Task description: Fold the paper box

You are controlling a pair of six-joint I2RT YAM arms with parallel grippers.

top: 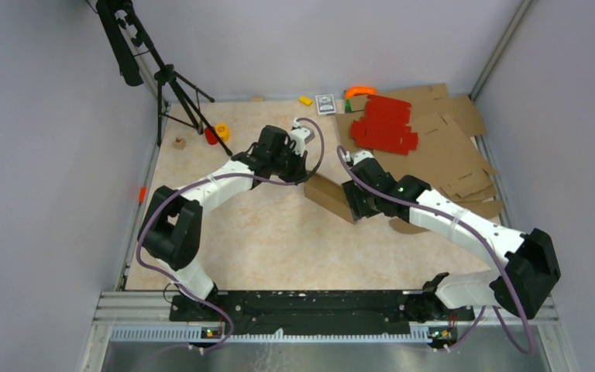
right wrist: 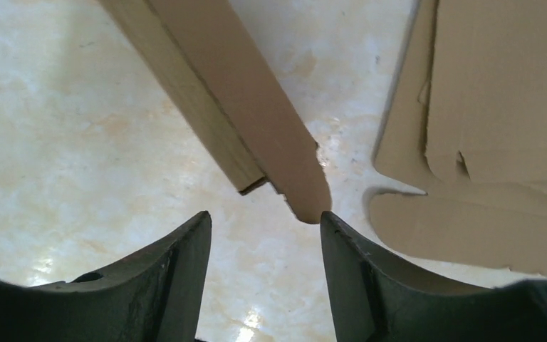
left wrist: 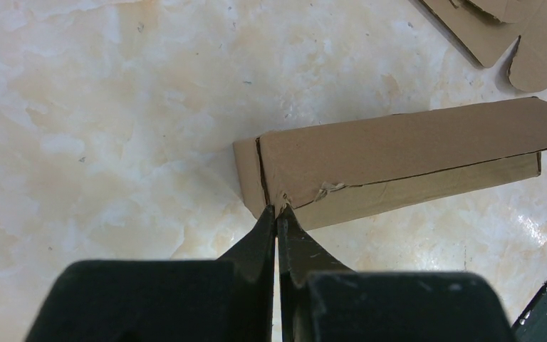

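The paper box [left wrist: 399, 157] lies on the counter [left wrist: 114, 107] as a long brown piece showing a top panel and a narrow side panel. It spans the gap between the two sets of fingers. One corner, where two seams meet and the board is frayed, touches the tips of the left fingers [left wrist: 256, 246]. These are pressed together, and it cannot be told whether a sliver of board is caught between them. At the other end, a rounded tuck flap [right wrist: 306, 192] sits just ahead of the right fingers [right wrist: 178, 263], which are spread and touch nothing.

The step in hand appears to be taking the flap.
- Brace the corner with the left fingers so the box cannot slide.
- Bring the right fingers around the flap's edge and close squarely; a skewed grip would likely buckle the panel.

Flat brown cardboard sheets [right wrist: 498, 107] lie just outside the right fingers. The box's underside is hidden. In the top view the right arm covers the flap end.
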